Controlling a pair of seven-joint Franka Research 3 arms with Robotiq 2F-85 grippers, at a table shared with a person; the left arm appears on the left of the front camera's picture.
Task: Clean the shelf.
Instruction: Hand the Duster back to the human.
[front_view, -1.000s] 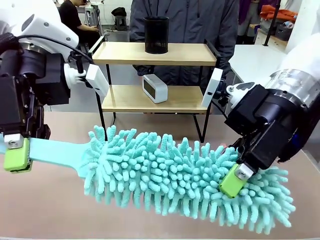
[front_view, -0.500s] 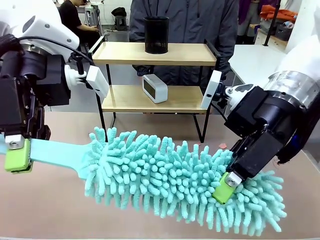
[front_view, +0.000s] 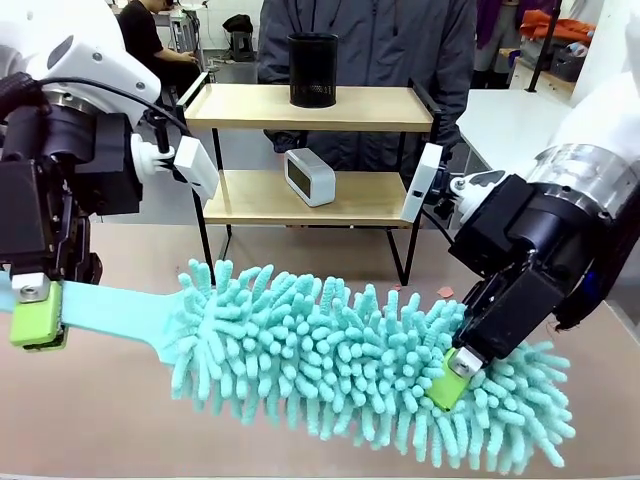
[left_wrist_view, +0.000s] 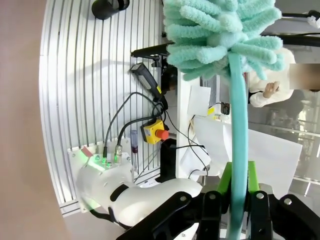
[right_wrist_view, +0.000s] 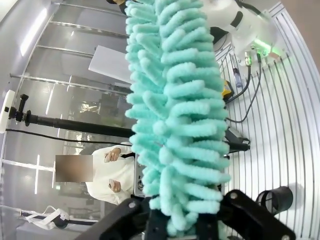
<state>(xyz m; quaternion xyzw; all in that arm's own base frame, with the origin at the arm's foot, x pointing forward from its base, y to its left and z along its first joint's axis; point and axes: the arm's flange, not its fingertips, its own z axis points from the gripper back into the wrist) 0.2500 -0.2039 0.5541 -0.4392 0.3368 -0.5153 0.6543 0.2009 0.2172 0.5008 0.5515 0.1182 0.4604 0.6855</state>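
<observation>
Across the brown counter (front_view: 100, 400) we are holding a teal duster (front_view: 350, 360) near us, the shelf (front_view: 310, 150) standing far behind it. Our right tool (front_view: 450, 378) is clenching its fluffy head; the left tool (front_view: 35, 315) is around the handle, though whether it is clamped cannot be told. Next we are probably shifting the left tool's grip on the handle.

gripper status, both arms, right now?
Left gripper: pads around the duster's flat handle; whether it is clamped cannot be told.
Right gripper: closed on the duster's fluffy head.
</observation>
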